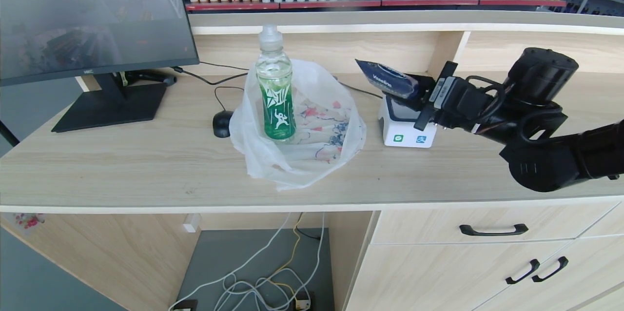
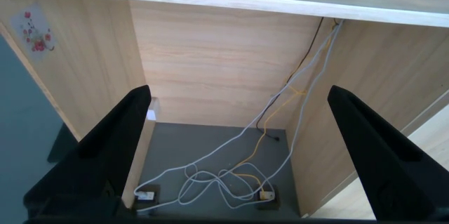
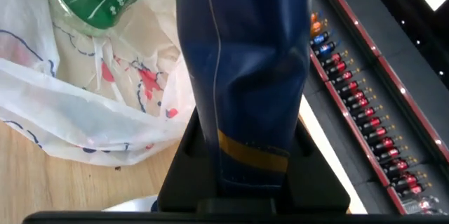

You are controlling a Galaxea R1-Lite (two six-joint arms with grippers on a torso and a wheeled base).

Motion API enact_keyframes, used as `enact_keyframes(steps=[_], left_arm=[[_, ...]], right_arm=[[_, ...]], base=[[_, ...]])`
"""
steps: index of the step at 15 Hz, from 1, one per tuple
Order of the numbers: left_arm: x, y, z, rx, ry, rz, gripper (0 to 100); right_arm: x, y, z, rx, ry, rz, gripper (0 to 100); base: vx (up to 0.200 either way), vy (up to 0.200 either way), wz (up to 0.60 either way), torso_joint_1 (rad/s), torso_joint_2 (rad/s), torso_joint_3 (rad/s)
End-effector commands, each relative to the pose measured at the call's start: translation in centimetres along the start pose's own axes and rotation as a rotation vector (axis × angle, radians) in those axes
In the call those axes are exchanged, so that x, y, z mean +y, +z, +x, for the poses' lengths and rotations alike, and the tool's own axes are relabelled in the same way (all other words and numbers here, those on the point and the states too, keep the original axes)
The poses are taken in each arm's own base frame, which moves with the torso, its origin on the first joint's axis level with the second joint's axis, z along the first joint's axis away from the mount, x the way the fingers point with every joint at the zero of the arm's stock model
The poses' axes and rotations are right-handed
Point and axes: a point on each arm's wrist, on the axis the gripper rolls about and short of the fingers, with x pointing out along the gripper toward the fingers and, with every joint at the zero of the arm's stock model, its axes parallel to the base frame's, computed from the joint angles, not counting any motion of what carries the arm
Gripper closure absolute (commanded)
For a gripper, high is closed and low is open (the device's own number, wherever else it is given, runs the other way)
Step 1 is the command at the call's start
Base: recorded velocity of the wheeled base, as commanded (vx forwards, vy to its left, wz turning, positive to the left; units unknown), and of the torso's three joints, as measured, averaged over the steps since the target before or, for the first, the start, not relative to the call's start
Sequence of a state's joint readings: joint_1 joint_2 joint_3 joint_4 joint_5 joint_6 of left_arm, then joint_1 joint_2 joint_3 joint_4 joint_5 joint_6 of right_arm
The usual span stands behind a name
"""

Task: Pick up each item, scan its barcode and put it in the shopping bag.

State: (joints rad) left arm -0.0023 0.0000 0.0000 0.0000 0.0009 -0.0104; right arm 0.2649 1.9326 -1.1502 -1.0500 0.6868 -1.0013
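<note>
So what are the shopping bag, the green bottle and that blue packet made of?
Shopping bag: thin translucent plastic film, crumpled. Bottle: probably clear glossy plastic, see-through near the top. Blue packet in the right gripper: likely soft plastic film, creased.

Surface finishes, as we record them
Worktop: pale matt wood grain. Shopping bag: thin translucent crinkled plastic. Bottle: clear glossy plastic. Pouch: glossy blue film.
</note>
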Motion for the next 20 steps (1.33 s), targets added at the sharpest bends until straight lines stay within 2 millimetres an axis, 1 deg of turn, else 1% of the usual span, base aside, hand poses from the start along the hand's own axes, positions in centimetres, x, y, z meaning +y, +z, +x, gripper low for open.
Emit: enact_keyframes(steps=[1, 2, 4, 5, 6, 7, 9, 11, 12, 13, 14, 15, 16, 18, 20], left_arm=[[0.0, 0.0, 0.0, 0.0, 0.0, 0.0, 0], [0.0, 0.0, 0.0, 0.0, 0.0, 0.0, 0], [0.0, 0.0, 0.0, 0.0, 0.0, 0.0, 0], [0.0, 0.0, 0.0, 0.0, 0.0, 0.0, 0], [0.0, 0.0, 0.0, 0.0, 0.0, 0.0, 0], [0.0, 0.0, 0.0, 0.0, 0.0, 0.0, 0], [0.0, 0.0, 0.0, 0.0, 0.0, 0.0, 0], [0.0, 0.0, 0.0, 0.0, 0.0, 0.0, 0], [0.0, 0.0, 0.0, 0.002, 0.0, 0.0, 0], [0.0, 0.0, 0.0, 0.0, 0.0, 0.001, 0], [0.0, 0.0, 0.0, 0.002, 0.0, 0.0, 0], [0.0, 0.0, 0.0, 0.0, 0.0, 0.0, 0], [0.0, 0.0, 0.0, 0.0, 0.001, 0.0, 0], [0.0, 0.0, 0.0, 0.0, 0.0, 0.0, 0], [0.0, 0.0, 0.0, 0.0, 0.0, 0.0, 0]], right_arm=[[-0.6, 1.9, 0.1, -0.031, -0.021, 0.005, 100], [-0.6, 2.7, -0.3, -0.014, -0.045, 0.06, 100], [-0.3, 3.5, -1.1, 0.012, -0.113, 0.16, 100], [0.2, 4.0, -1.5, 0.021, -0.145, 0.238, 100], [1.4, 4.8, -1.9, 0.028, -0.203, 0.379, 100], [2.1, 5.3, -2.2, 0.008, -0.239, 0.459, 100], [2.9, 5.9, -2.8, -0.039, -0.269, 0.557, 100], [3.6, 7.1, -3.1, -0.037, -0.329, 0.662, 100], [3.8, 7.5, -3.0, -0.012, -0.404, 0.743, 100], [3.8, 8.5, -2.4, 0.007, -0.488, 0.792, 100], [4.3, 9.1, -2.1, 0.032, -0.543, 0.846, 100], [4.8, 9.6, -2.0, 0.056, -0.575, 0.881, 100], [4.8, 9.8, -1.9, 0.07, -0.606, 0.89, 100], [4.7, 9.6, -2.0, 0.111, -0.673, 0.893, 100], [5.1, 9.3, -1.9, 0.117, -0.686, 0.937, 100]], base=[[0.0, 0.0, 0.0, 0.0, 0.0, 0.0], [0.0, 0.0, 0.0, 0.0, 0.0, 0.0], [0.0, 0.0, 0.0, 0.0, 0.0, 0.0], [0.0, 0.0, 0.0, 0.0, 0.0, 0.0], [0.0, 0.0, 0.0, 0.0, 0.0, 0.0], [0.0, 0.0, 0.0, 0.0, 0.0, 0.0], [0.0, 0.0, 0.0, 0.0, 0.0, 0.0], [0.0, 0.0, 0.0, 0.0, 0.0, 0.0], [0.0, 0.0, 0.0, 0.0, 0.0, 0.0], [0.0, 0.0, 0.0, 0.0, 0.0, 0.0], [0.0, 0.0, 0.0, 0.0, 0.0, 0.0], [0.0, 0.0, 0.0, 0.0, 0.0, 0.0], [0.0, 0.0, 0.0, 0.0, 0.0, 0.0], [0.0, 0.0, 0.0, 0.0, 0.0, 0.0], [0.0, 0.0, 0.0, 0.0, 0.0, 0.0]])
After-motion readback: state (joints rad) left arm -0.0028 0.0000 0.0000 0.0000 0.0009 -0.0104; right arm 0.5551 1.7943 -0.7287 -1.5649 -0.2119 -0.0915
